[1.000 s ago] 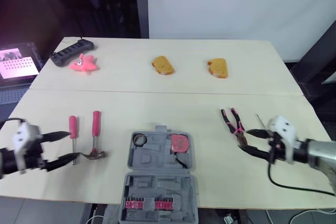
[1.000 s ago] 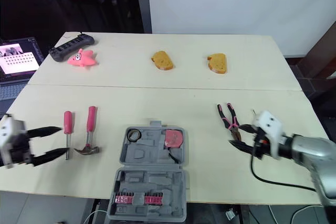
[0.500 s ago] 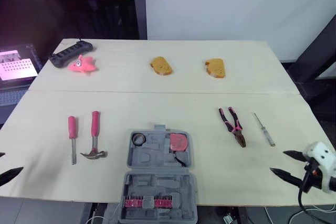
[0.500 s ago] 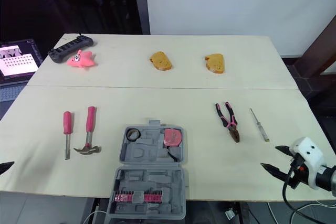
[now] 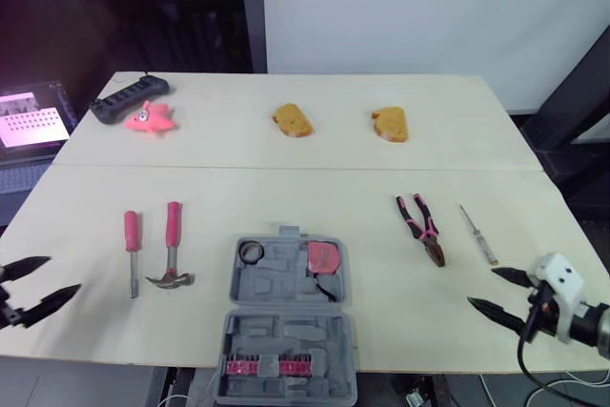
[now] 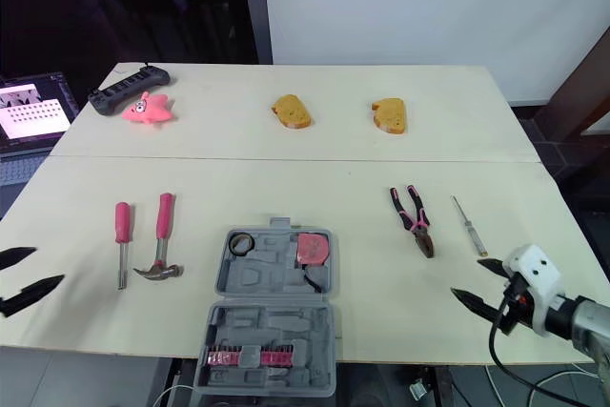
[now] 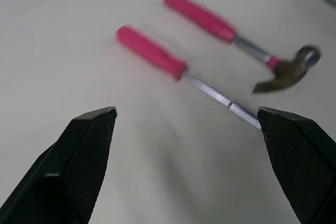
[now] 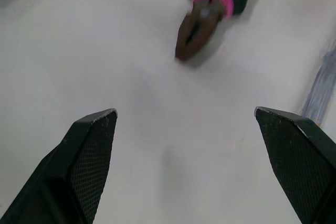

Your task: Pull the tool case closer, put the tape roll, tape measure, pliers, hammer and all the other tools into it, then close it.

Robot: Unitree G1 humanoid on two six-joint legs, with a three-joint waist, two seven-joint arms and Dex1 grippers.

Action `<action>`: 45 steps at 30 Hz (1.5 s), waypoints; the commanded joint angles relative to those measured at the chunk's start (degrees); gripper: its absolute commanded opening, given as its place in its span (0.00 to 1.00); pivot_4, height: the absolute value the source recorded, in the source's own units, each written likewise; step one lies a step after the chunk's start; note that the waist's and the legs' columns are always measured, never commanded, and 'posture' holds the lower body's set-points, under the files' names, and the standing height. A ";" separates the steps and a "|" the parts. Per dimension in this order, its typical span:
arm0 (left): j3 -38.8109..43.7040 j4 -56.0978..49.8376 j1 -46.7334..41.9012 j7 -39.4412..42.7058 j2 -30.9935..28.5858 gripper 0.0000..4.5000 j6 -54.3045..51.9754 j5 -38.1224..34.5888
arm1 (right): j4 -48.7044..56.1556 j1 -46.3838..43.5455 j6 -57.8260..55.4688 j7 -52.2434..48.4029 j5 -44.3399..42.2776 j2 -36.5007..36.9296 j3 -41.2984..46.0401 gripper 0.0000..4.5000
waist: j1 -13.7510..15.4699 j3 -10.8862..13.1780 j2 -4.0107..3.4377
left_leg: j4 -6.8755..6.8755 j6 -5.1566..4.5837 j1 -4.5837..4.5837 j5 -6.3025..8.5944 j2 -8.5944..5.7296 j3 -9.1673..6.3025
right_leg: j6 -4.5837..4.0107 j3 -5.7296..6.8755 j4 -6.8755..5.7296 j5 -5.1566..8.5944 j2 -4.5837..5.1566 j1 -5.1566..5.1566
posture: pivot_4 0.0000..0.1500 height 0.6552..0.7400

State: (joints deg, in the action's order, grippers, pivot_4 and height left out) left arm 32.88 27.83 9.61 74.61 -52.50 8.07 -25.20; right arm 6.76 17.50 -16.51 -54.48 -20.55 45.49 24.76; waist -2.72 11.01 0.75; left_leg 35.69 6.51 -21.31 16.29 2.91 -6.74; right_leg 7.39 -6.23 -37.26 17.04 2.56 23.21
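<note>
Jaws on both of our arms stand spread wide and hold nothing. The left jaws, with their black fingers [image 5: 48,297], hover at the near left edge of the desk [image 5: 315,178]. Just ahead of them lies a pink-handled screwdriver [image 5: 131,233]. Beside it, on the side away from the left jaws, lies the hammer [image 5: 173,235], its pink handle parallel to the screwdriver's and its head at the near end. The two tools do not touch.

The right jaws, fingers [image 5: 491,310] likewise apart, hover over the near right corner of the desk. Ahead of them lie the pliers [image 5: 431,240], closed nose pointing back toward these jaws and pink-and-black handles spread away from them. A thin metal screwdriver [image 5: 477,234] lies just beside the pliers, apart from them.

Between the two pairs of jaws, well apart from each, sits the grey tool case [image 5: 276,269], open at the near edge of the desk. The black tape roll [image 5: 253,253] and the red tape measure [image 5: 324,256] rest in its far half. A row of bits [image 5: 270,367] in a pink holder sits in the near half.

Far beyond both jaws we see two bread slices [image 5: 294,119] and a pink starfish toy [image 5: 151,116].
</note>
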 commanded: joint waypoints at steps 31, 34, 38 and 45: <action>-15.53 -45.83 3.20 -2.36 5.50 1.00 -15.08 -6.35 | -1.70 -22.10 -29.06 40.01 6.37 -22.53 -12.39 0.87 | -0.09 -0.11 0.12 | 0.46 0.01 -0.03 -0.01 -0.02 -0.02 | -0.02 -0.08 -0.06 -0.03 -0.02 -0.14 | 1.00 1.00; -15.39 -46.11 3.64 -2.26 5.47 1.00 -14.93 -6.34 | -1.33 -21.18 -29.58 39.48 6.07 -22.44 -12.36 0.59 | 0.00 -0.15 0.18 | 0.45 0.01 -0.02 -0.01 -0.02 -0.02 | -0.01 -0.08 -0.06 -0.03 -0.02 -0.14 | 1.00 1.00; -15.15 -46.08 3.97 -2.20 5.50 1.00 -14.76 -6.35 | -0.65 -20.72 -29.70 39.20 6.14 -22.38 -12.67 0.22 | 0.02 -0.16 0.19 | 0.44 0.01 -0.02 -0.01 -0.02 -0.02 | -0.02 -0.08 -0.06 -0.03 -0.03 -0.14 | 1.00 1.00; -15.40 -44.81 1.21 -3.97 6.27 1.00 -15.48 -6.69 | 3.77 -21.12 -25.22 37.71 7.13 -21.73 -15.13 0.22 | 0.06 -0.15 0.17 | 0.44 0.01 -0.02 -0.01 -0.02 -0.02 | -0.01 -0.08 -0.07 -0.03 -0.03 -0.14 | 1.00 1.00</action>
State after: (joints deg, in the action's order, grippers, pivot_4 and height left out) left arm 16.55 -16.66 11.54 71.54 -46.54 -7.84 -31.04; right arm 8.21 -4.31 -42.60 -15.47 -13.49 23.67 11.37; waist -2.66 10.86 0.92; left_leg 36.12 6.51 -21.33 16.28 2.89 -6.76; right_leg 7.39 -6.31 -37.33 17.01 2.53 23.08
